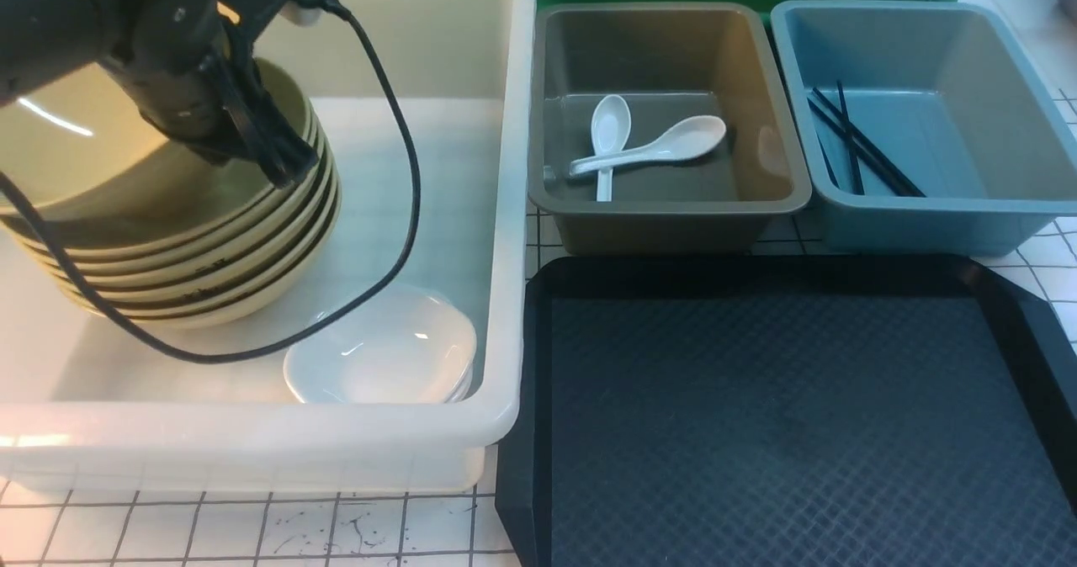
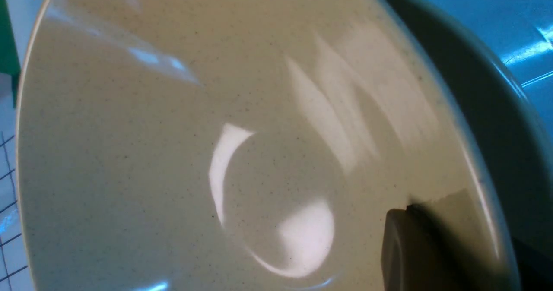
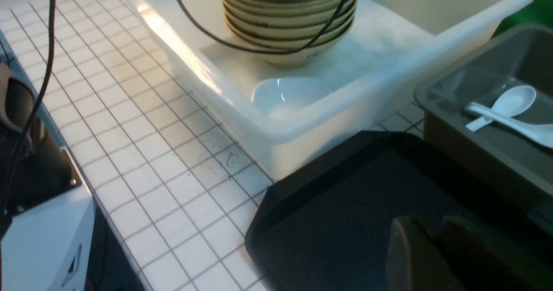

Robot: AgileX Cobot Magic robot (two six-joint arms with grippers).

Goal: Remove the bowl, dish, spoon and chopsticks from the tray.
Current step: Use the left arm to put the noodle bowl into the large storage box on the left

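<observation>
You needed to free the bowl (image 1: 126, 172) squarely onto the stack in the white tub (image 1: 471, 365), at the tray's (image 1: 782, 415) ten o'clock, then lift straight up. Your left claw (image 1: 269, 151) was pinched narrow on that bowl's rim. Your right claw (image 3: 436, 256) hovered nearly closed, empty, over the bare tray.

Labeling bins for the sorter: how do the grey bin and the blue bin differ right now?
The grey bin holds two white spoons, one lying across the other; the blue bin holds black chopsticks. The grey bin sits nearer the white tub; the blue bin is farther to the robot's right. Both are deep rectangular bins just beyond the empty black tray.
</observation>
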